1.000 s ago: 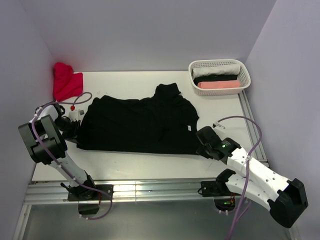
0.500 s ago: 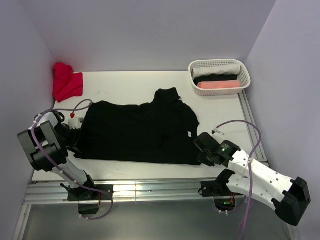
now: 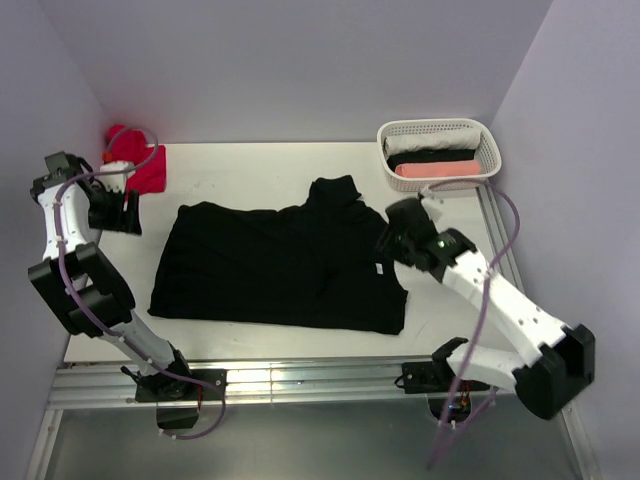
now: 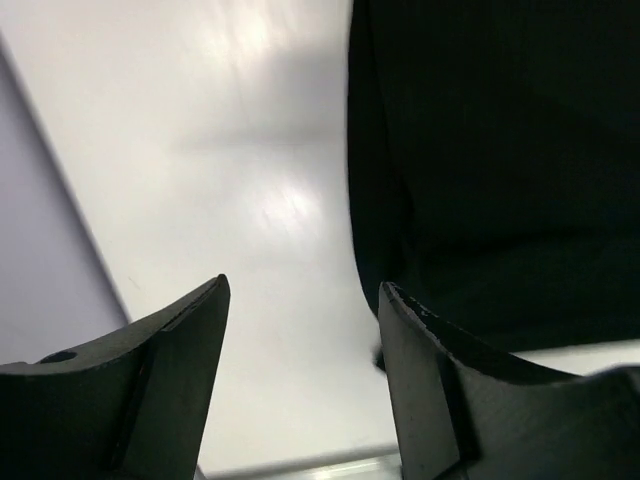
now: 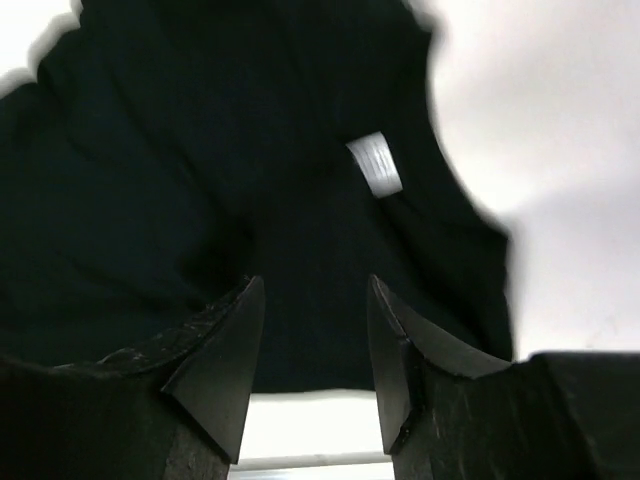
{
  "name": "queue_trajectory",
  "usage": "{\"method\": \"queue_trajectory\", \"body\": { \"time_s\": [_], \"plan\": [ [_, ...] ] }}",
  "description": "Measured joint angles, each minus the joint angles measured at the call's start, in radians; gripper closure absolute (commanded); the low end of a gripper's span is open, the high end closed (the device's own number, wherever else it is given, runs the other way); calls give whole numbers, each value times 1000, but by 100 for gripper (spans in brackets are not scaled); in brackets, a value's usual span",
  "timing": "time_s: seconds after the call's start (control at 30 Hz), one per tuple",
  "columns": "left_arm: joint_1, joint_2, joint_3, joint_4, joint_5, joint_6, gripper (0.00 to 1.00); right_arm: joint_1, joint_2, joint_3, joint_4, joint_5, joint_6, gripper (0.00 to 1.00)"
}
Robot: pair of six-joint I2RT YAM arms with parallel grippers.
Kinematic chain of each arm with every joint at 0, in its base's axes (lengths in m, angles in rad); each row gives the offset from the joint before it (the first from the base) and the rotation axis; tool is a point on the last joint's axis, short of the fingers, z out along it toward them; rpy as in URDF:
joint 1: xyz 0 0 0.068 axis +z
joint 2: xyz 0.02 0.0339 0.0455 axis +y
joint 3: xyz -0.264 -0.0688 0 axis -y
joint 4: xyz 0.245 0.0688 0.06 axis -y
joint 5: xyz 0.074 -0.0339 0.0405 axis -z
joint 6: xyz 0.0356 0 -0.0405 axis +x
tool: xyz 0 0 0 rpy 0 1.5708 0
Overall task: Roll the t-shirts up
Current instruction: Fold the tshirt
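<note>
Here, soft black t-shirt [image 3: 280, 265], flat on glossy table [image 3: 250, 165].

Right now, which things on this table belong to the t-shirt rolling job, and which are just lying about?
Job:
- black t-shirt, spread flat mid-table
- red cloth, bunched in the far left corner, probably waiting its turn
- rolled cloths in the basket

Lying about:
- white basket itself, only a holder
- metal rail along the near edge
</note>
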State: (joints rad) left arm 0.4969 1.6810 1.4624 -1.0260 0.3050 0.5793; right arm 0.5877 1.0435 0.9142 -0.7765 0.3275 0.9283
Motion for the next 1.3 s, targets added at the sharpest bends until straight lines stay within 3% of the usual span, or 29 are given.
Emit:
{"method": "queue_trajectory", "body": {
  "time_s": [0.17,0.33,0.53,1.03,1.3],
  "plan": [
    [-85,154,225,49,58,-56,38,-165,285,183,192,-66,-145,50],
    [-181,412,432,60,110,-132,43,-242,546,349,306,-115,-229,53],
    [-241,570,479,58,127,-208,46,-265,766,482,359,-163,-269,55],
    [-275,632,523,123,87,-311,51,-265,813,406,446,-225,-267,57],
    [-286,639,524,150,45,-317,65,-265,813,318,475,-239,-264,59]
  ]
}}
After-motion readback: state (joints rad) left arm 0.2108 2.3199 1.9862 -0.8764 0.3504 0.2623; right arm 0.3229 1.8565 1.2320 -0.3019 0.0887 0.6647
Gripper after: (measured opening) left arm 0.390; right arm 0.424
